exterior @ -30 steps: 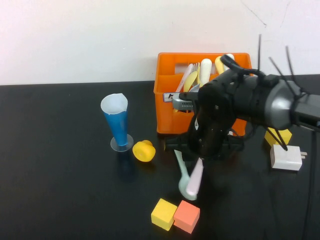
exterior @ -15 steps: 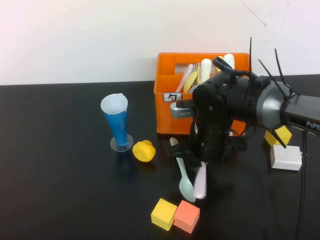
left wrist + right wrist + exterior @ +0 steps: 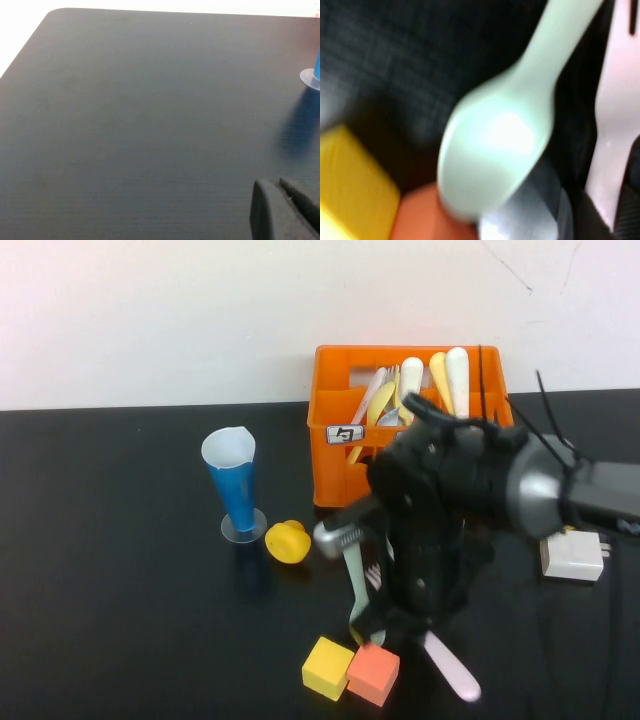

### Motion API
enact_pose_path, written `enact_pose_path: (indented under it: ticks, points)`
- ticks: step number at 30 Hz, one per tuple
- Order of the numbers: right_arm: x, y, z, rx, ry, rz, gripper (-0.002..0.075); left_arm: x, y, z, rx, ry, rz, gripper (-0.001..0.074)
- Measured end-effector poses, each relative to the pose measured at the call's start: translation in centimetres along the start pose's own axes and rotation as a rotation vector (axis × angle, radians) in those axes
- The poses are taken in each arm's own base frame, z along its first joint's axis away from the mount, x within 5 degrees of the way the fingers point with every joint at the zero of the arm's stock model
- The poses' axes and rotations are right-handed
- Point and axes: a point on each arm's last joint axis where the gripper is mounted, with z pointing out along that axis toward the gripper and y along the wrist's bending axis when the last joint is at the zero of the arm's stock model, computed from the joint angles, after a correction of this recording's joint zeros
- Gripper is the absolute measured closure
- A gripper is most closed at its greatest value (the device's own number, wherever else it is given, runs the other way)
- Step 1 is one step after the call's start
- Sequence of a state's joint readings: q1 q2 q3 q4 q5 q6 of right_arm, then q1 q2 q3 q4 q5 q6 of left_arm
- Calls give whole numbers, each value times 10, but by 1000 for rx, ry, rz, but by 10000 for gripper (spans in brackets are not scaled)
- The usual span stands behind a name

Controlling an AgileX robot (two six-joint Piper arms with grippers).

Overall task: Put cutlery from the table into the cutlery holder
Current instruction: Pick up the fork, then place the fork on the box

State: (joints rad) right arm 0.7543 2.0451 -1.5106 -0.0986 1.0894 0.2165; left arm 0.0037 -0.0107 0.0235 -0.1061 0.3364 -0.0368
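Observation:
My right gripper [image 3: 412, 628] is low over the black table [image 3: 120, 620], in front of the orange cutlery holder [image 3: 330, 445]. In the right wrist view the gripper [image 3: 606, 202] is shut on the pale pink fork [image 3: 616, 115]. The fork's handle [image 3: 452, 670] sticks out toward the front right. The mint-green spoon [image 3: 355, 578] lies on the table beside it, its bowl large in the right wrist view [image 3: 495, 145]. Several pieces, among them a yellow one [image 3: 440, 368], stand in the holder. My left gripper [image 3: 284, 210] hovers over bare table, fingers together and empty.
A blue cone cup [image 3: 235, 490] stands to the left, with a yellow round object [image 3: 288, 542] beside it. A yellow cube [image 3: 328, 668] and an orange cube [image 3: 373, 673] lie right in front of the right gripper. A white plug [image 3: 570, 558] lies at the right.
My right arm has moved forward and down toward the cubes. The pink fork has swung with it, its handle now pointing front right. The spoon stays on the table.

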Motion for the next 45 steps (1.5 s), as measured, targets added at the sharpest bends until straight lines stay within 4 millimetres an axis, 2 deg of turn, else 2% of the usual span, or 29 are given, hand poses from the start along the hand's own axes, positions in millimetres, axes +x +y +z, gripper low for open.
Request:
enact_pose_path:
  ticks: [5, 8, 13, 18, 21, 28, 31, 34, 37, 40, 45]
  points:
    - [29, 1, -12, -10, -74, -22, 587, 0, 0, 0, 0, 0, 0, 736]
    - [46, -7, -34, -4, -217, 5, 587, 0, 0, 0, 0, 0, 0, 736]
    - [70, -23, -88, -8, -587, 54, 587, 0, 0, 0, 0, 0, 0, 736]
    - [81, -28, -128, -48, -907, 40, 587, 0, 0, 0, 0, 0, 0, 736]
    - [82, -26, -141, -72, -1053, -19, 587, 0, 0, 0, 0, 0, 0, 736]
    - [80, -12, -149, -97, -1318, -264, 588, 0, 0, 0, 0, 0, 0, 736]
    - [79, -10, -152, -88, -1461, -288, 588, 0, 0, 0, 0, 0, 0, 736]
    - [77, -13, -155, -62, -1614, -229, 588, 0, 0, 0, 0, 0, 0, 736]
    - [73, -20, -155, 10, -1692, -163, 588, 0, 0, 0, 0, 0, 0, 736]
    - [67, -31, -152, 100, -1718, -65, 588, 0, 0, 0, 0, 0, 0, 736]
    - [55, -63, -134, 187, -1685, 154, 588, 0, 0, 0, 0, 0, 0, 736]
